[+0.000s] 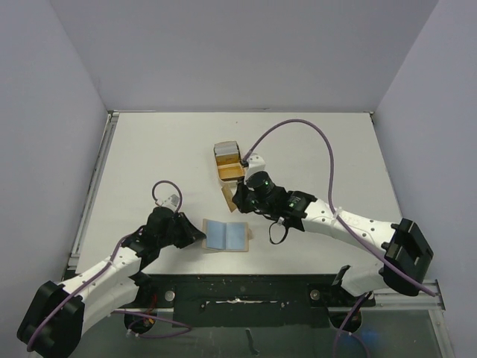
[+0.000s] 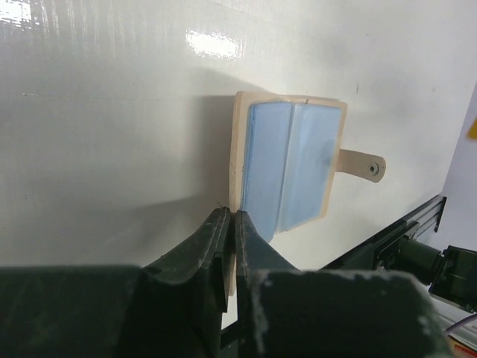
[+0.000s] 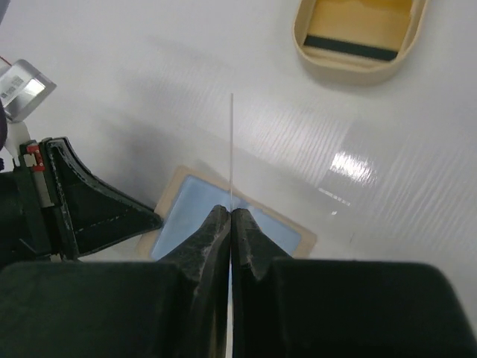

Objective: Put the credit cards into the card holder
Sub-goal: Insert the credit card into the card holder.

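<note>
The card holder (image 1: 226, 236) lies open on the table, tan-edged with a pale blue inside. In the left wrist view the card holder (image 2: 291, 168) shows its strap tab (image 2: 363, 162) and snap. My left gripper (image 1: 195, 233) is shut on the holder's near tan edge, as the left wrist view (image 2: 232, 212) shows. My right gripper (image 1: 235, 200) is shut on a gold credit card (image 1: 228, 195) just beyond the holder. In the right wrist view (image 3: 230, 210) the card (image 3: 232, 149) is edge-on, a thin line above the holder (image 3: 186, 201).
A tan rounded tray (image 1: 218, 165) stands behind the holder, with more cards in it. The right wrist view shows the tray's rim (image 3: 350, 71) and a gold card with a dark stripe (image 3: 350, 46) inside. The left gripper's fingers (image 3: 97, 212) lie beside the holder.
</note>
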Motion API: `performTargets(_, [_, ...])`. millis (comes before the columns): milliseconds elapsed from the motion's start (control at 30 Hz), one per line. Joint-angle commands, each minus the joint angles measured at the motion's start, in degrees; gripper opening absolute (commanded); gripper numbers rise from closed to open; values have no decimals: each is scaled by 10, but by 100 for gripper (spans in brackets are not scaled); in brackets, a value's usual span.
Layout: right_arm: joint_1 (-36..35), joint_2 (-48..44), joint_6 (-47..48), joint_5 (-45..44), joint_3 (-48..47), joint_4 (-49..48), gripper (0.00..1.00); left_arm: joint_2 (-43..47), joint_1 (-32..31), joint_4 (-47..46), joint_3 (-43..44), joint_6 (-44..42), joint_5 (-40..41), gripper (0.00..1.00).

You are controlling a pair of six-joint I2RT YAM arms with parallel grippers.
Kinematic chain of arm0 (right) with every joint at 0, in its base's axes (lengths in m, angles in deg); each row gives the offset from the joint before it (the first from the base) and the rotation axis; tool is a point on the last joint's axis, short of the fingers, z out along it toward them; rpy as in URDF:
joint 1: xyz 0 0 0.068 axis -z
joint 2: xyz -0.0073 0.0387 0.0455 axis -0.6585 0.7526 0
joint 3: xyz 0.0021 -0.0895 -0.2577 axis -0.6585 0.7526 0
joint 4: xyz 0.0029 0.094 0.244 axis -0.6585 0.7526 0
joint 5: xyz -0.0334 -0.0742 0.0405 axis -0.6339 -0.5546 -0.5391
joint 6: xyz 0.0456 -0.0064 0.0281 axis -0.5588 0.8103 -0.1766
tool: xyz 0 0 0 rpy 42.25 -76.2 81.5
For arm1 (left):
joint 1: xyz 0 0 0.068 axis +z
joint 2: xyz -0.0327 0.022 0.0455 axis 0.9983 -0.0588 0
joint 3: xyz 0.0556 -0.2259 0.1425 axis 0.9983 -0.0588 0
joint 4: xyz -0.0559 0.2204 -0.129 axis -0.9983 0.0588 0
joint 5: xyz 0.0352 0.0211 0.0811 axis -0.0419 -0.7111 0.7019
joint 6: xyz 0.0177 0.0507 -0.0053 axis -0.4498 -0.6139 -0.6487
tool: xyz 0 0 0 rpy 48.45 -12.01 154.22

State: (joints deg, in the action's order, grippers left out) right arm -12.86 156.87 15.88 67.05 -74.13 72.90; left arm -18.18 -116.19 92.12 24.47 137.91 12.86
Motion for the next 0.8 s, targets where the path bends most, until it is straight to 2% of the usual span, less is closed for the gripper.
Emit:
performTargets(0, [0, -28, -184, 28, 40, 8, 0, 0, 0, -12, 15, -10, 10, 0])
performTargets(300, [2, -9, -315, 104, 123, -90, 0, -31, 0, -22, 5, 11, 28, 0])
performTargets(767, [18, 48, -335, 136, 163, -131, 0, -46, -1, -23, -4, 23, 38, 0])
